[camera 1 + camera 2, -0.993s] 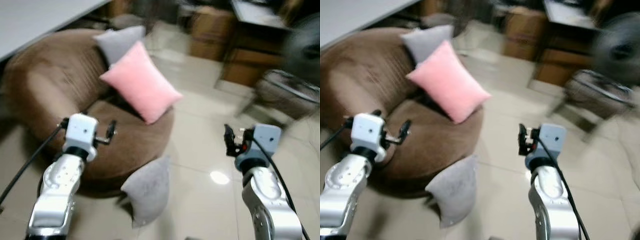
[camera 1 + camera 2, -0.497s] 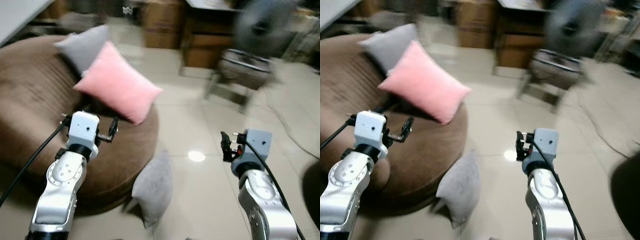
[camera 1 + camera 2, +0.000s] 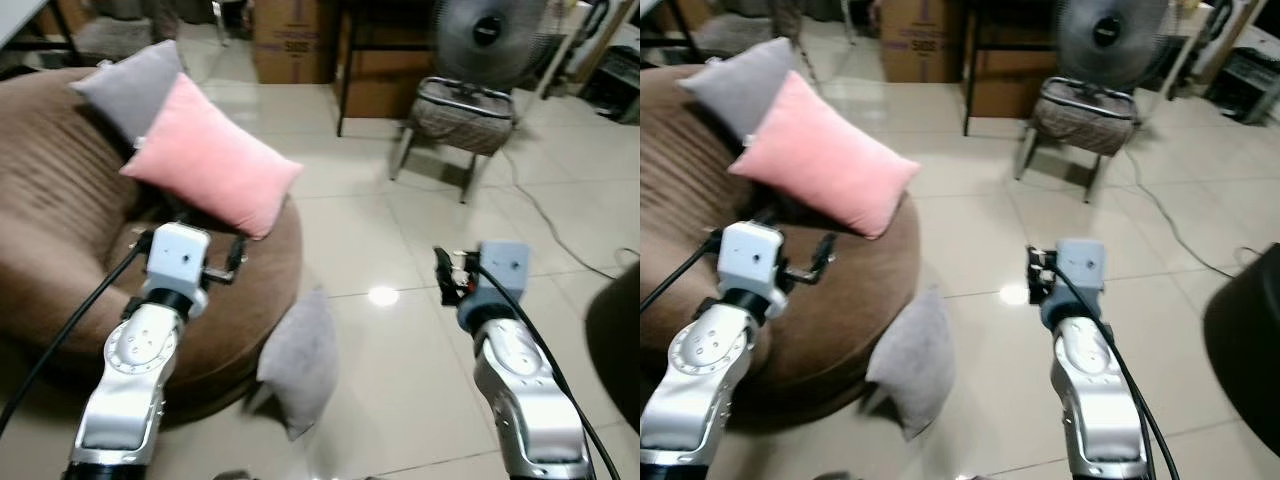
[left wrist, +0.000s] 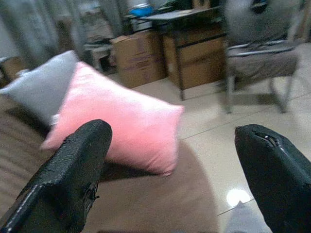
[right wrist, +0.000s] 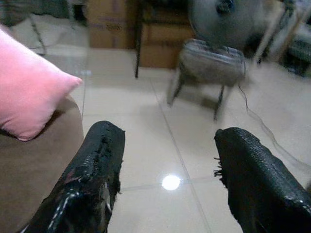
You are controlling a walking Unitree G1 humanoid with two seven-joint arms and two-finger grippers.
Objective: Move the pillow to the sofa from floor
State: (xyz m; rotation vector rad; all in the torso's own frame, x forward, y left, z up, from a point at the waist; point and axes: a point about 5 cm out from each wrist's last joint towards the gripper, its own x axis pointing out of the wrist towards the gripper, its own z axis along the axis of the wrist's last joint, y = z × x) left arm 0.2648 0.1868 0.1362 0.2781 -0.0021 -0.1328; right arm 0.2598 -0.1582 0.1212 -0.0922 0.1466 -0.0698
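Note:
A grey pillow point(image 3: 300, 360) stands on the tiled floor, leaning against the front of the round brown sofa point(image 3: 60, 250). On the sofa lie a pink pillow point(image 3: 210, 160) and, behind it, another grey pillow point(image 3: 130, 85). My left gripper point(image 4: 172, 131) is open and hovers over the sofa's seat, up and to the left of the floor pillow. Open as well, my right gripper point(image 5: 170, 131) is raised over bare floor to the right of that pillow. Neither holds anything.
A metal-legged chair point(image 3: 460, 105) with a fan point(image 3: 488, 30) behind it stands at the back right. A cardboard box point(image 3: 290, 40) and dark furniture are at the back. A cable point(image 3: 555, 225) runs across the floor on the right, near a dark object point(image 3: 615, 340).
The camera has swung right and the picture is now sharp; the sofa sits further left in view. Both arms stay raised and open. The floor pillow has not moved.

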